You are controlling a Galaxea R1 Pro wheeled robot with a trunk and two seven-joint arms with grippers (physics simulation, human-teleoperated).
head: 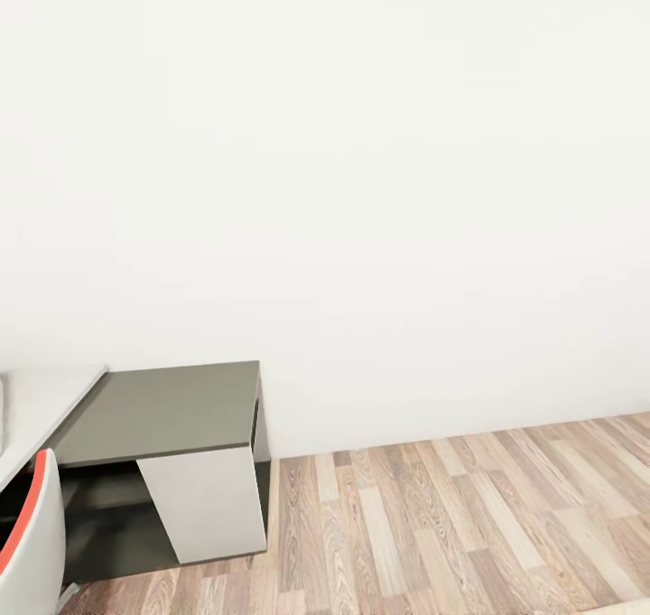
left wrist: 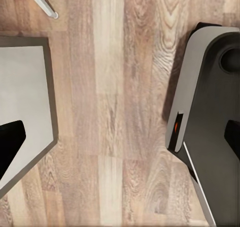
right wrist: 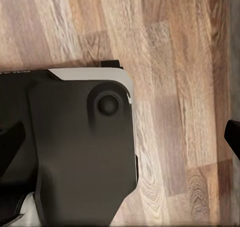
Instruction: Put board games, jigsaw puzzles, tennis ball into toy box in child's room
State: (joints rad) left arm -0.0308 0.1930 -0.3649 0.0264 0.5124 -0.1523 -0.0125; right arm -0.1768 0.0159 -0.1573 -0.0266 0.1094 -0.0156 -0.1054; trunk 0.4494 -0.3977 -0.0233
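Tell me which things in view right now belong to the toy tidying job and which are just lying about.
Part of the job:
white-topped table, only its corner, at the head view's left edge

Just there:
dark grey cabinet, next to the table
red-trimmed chair
wood floor
white wall

one dark grey cabinet (head: 171, 412), one white table (head: 41, 403), one chair (head: 32, 543)

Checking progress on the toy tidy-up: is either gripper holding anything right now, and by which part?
Nothing is held. Both wrist views look down between spread fingertips at bare wood floor and the robot's own base; no toy sits between them.
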